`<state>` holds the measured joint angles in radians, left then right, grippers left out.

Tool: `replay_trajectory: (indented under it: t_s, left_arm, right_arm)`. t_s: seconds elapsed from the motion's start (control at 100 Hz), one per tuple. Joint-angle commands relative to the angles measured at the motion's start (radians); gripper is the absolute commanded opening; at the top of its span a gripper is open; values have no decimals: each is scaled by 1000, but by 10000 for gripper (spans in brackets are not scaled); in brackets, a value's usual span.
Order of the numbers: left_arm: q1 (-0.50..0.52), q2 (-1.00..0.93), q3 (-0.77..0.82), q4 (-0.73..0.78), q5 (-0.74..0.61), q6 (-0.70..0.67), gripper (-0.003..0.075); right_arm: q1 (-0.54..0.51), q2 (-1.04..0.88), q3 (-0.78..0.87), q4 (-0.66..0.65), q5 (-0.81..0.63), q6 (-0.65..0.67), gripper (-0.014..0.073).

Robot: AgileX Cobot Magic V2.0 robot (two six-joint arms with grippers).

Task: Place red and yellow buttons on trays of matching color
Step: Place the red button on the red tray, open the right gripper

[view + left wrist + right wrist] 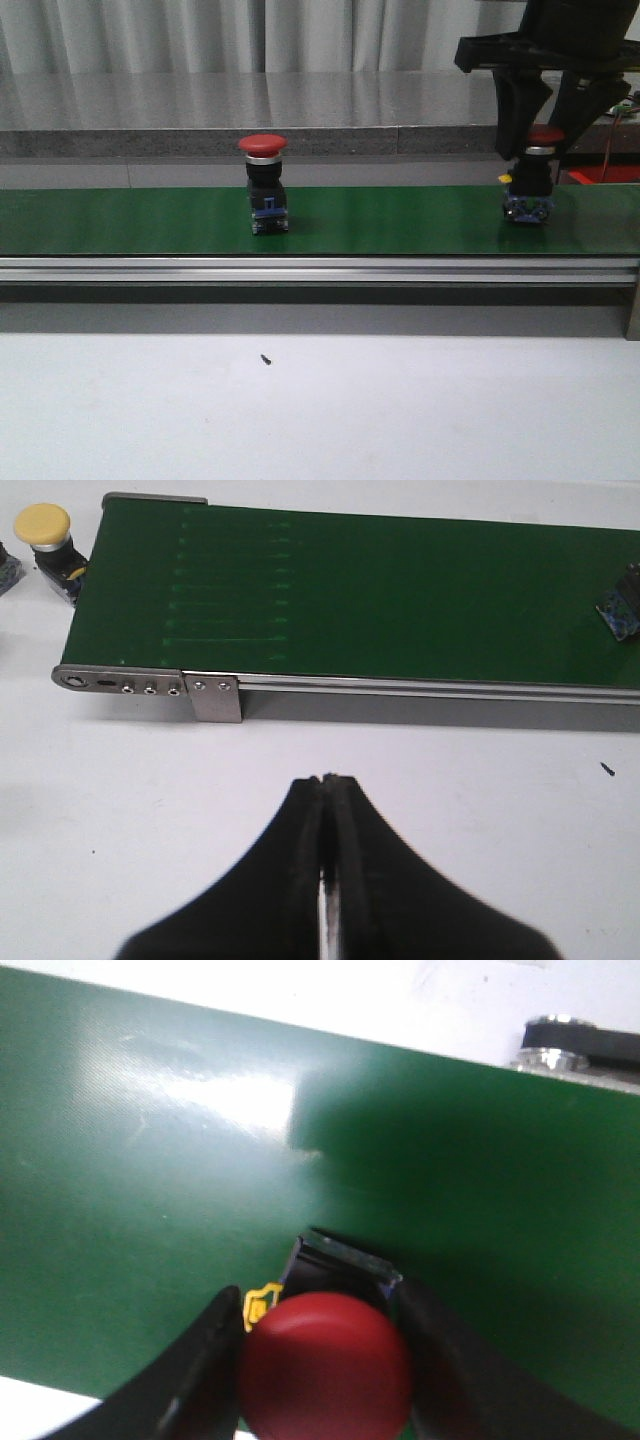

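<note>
Currently right hand [531, 150] grips a domed red button [325, 1365] on the matte green belt [400, 220], right of frame; left hand [328, 780] pressed closed, holding nothing.

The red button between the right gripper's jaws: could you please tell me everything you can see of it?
The red button has a rounded, matte red mushroom cap over a silvery collar, a black body, a small yellow piece at one side and a blue base. It stands upright on the green conveyor belt, near its right end. The right gripper has its jaws on either side of the cap; whether they are pressing it is not clear.
</note>
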<state>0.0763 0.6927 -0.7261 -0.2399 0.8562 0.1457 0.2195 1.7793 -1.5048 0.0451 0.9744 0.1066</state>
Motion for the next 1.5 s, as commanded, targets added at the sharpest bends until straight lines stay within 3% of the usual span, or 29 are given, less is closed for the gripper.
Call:
replay_trajectory:
  t_s: [0.0, 0.29, 0.56, 1.05, 1.42, 1.49]
  left_arm:
    - [-7, -2, -28, -22, -60, 1, -20]
    - [-7, 0, -28, -22, -60, 1, -20]
    - [-7, 0, -28, -22, -60, 1, -20]
    - [-7, 0, -28, -22, -60, 1, -20]
    - [-7, 0, -28, -22, -60, 1, -20]
    - [-7, 0, -28, -22, -60, 1, -20]
  right_arm:
    - [-39, -84, -62, -6, -38, -13, 216]
    - [-282, -52, -293, -5, 131, -92, 216]
    - [-428, 65, -394, 16, 136, -141, 216]
    - [-448, 342, -534, 29, 58, -178, 216]
    - [-448, 416, -605, 29, 44, -185, 218]
    - [-448, 419, -613, 29, 45, -186, 250]
